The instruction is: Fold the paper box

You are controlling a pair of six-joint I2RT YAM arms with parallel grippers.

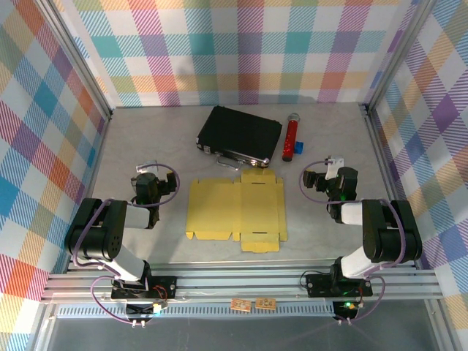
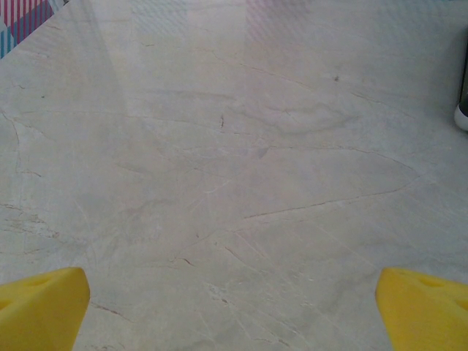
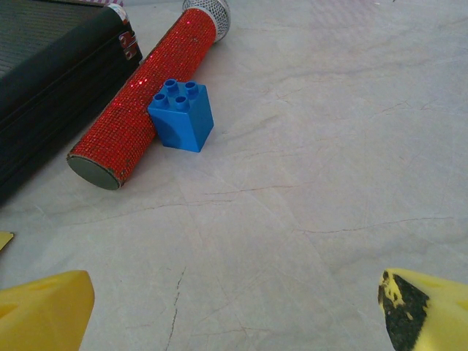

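The paper box (image 1: 235, 212) lies flat and unfolded in the middle of the table, bright yellow, with creases and flaps showing. My left gripper (image 1: 148, 170) rests to its left, apart from it, and its yellow fingertips (image 2: 40, 307) stand wide over bare table, so it is open. To the right of the sheet my right gripper (image 1: 322, 174) is open as well, its yellow fingertips (image 3: 44, 311) apart with nothing between them. A small yellow corner of the paper box (image 3: 4, 240) peeks in at the left edge of the right wrist view.
A black hard case (image 1: 240, 135) lies behind the sheet. Beside it are a red glittery microphone (image 1: 291, 137) and a blue toy brick (image 1: 299, 148), also seen ahead of the right gripper as microphone (image 3: 146, 102) and brick (image 3: 181, 114). Checkered walls enclose the table.
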